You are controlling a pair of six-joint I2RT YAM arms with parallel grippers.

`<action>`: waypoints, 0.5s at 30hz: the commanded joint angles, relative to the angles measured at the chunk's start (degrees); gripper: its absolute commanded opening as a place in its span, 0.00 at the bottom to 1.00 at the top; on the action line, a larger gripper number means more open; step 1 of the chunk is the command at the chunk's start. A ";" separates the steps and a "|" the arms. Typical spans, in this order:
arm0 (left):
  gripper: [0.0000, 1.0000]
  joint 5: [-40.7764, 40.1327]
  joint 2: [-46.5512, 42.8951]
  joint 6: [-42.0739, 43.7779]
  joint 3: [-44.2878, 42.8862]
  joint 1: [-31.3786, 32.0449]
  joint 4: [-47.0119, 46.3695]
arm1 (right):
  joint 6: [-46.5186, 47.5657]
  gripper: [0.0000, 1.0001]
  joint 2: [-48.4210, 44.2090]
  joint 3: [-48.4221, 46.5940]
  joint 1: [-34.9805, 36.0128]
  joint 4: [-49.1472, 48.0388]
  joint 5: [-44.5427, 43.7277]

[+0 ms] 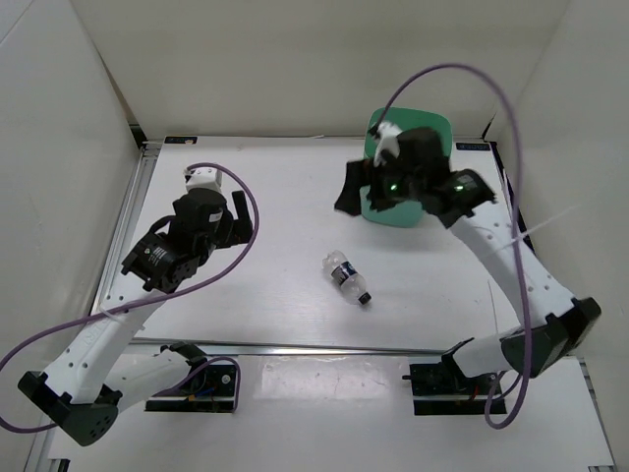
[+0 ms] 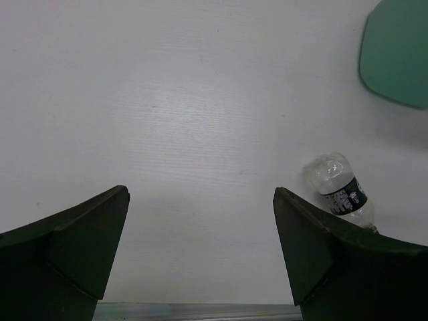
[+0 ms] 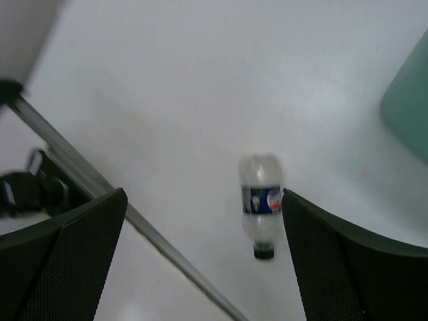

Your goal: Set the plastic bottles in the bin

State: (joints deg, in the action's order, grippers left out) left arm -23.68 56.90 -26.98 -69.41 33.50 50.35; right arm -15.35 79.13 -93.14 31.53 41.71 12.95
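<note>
One clear plastic bottle (image 1: 347, 278) with a blue label and a black cap lies on its side on the white table, near the middle. It also shows in the left wrist view, bottle (image 2: 338, 186), and in the right wrist view, bottle (image 3: 261, 200). The mint-green bin (image 1: 435, 126) stands at the back right, largely covered by my right arm. My right gripper (image 1: 371, 192) hangs open and empty at the bin's left rim, high above the bottle. My left gripper (image 1: 231, 221) is open and empty at the left, well apart from the bottle. What is inside the bin is hidden.
A metal rail (image 1: 324, 346) runs along the table's near edge, and white walls close in the left, back and right. Purple cables loop over both arms. The bin's edge (image 2: 398, 53) shows at the upper right of the left wrist view, and the bin (image 3: 411, 114) at the right of the right wrist view.
</note>
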 commanded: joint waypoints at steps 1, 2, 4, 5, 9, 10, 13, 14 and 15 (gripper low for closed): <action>1.00 1.17 -1.62 0.09 1.56 0.17 -0.69 | 6.82 0.99 2.51 6.74 5.64 7.31 -7.31; 1.00 1.18 -2.32 0.09 2.25 0.17 -0.69 | 6.83 0.99 3.74 6.75 6.78 8.98 -8.54; 1.00 1.18 -2.94 -0.43 2.95 0.17 -0.69 | 8.58 0.99 6.99 8.15 10.12 10.75 -11.46; 1.00 1.70 -3.72 -0.96 3.74 0.17 -0.69 | 8.59 0.99 8.30 8.94 12.13 10.76 -11.98; 1.00 2.32 -5.05 -2.19 5.68 0.17 -0.69 | 9.29 0.99 10.07 16.14 14.44 5.67 -11.98; 1.00 2.32 -5.75 -2.20 5.69 0.17 -0.17 | 8.42 0.99 10.77 17.37 14.44 5.14 -12.59; 1.00 2.32 -6.37 -3.33 5.69 0.17 1.41 | 7.19 0.99 14.11 17.99 14.96 4.52 -14.35; 1.00 2.32 -6.98 -3.34 5.69 0.17 2.12 | 7.18 0.99 15.51 18.00 14.97 3.65 -14.97; 1.00 2.32 -6.98 -3.34 5.69 0.17 2.12 | 7.18 0.99 16.22 18.61 14.97 3.12 -15.49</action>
State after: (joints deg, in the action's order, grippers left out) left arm -21.82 51.62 -29.12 -63.99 33.50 51.09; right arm -8.51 93.51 -75.22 46.35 48.34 0.80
